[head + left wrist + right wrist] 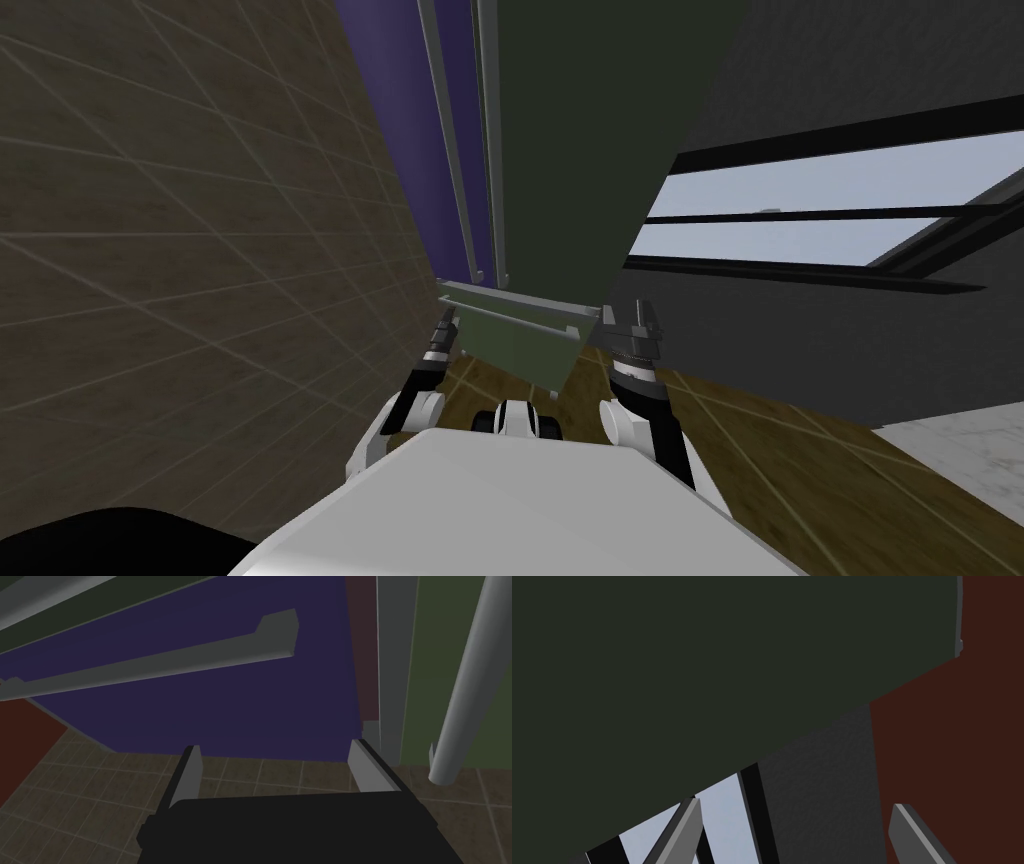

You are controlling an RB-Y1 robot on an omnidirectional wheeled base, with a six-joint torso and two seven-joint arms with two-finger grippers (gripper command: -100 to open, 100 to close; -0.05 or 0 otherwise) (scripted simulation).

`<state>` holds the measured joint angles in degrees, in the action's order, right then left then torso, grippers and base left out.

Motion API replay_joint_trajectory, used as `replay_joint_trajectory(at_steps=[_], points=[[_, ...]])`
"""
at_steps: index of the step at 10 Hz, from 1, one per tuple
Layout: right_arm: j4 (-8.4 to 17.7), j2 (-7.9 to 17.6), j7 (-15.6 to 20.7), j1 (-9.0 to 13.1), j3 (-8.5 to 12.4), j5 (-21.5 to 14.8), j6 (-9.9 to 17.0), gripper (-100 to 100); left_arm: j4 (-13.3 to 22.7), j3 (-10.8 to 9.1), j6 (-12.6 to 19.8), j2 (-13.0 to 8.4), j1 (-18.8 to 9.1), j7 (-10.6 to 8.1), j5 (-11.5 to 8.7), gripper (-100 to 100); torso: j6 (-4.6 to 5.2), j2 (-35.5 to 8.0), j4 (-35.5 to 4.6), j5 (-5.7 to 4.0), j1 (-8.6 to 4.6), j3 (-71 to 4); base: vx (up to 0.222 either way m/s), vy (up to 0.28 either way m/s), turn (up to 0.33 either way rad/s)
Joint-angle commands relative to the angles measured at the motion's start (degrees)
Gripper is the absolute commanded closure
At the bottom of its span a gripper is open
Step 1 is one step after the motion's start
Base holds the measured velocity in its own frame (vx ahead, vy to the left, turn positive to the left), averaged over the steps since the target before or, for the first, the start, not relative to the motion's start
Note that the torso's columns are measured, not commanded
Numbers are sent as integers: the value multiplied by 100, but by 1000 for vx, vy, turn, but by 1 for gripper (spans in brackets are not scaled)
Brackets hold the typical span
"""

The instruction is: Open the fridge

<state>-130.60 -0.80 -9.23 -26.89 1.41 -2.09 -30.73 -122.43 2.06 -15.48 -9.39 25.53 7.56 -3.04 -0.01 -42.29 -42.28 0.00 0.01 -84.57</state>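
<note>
Left end effector (275, 746), blades spread and empty, points at the fridge's (560, 150) purple door (225, 706); its grey bar handle (150, 668), running lengthwise up the door, lies ahead of you, untouched. Right end effector (797, 803), equally spread and empty, faces the dark green side (712, 651): your farther arm.
</note>
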Motion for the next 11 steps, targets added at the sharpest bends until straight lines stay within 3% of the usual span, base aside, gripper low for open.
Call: replay_joint_trajectory(at_steps=[1, 5, 11], points=[[0, 0, 0, 0, 0, 0, 0, 0, 417, 120, 237, 75, -225, -2, 100, -100, 1, 3, 1, 0, 0, -1, 63, 59, -126], [0, 0, 0, 0, 0, 0, 0, 0, 968, 263, 542, 297, -538, -5, 224, -100, 1, -1, -1, 0, -2, 2, 49, 48, -99], [0, 0, 0, 0, 0, 0, 0, 0, 1674, 446, 933, 205, -939, -10, 383, -100, 0, -1, 0, -1, -5, 1, 47, 48, -83]])
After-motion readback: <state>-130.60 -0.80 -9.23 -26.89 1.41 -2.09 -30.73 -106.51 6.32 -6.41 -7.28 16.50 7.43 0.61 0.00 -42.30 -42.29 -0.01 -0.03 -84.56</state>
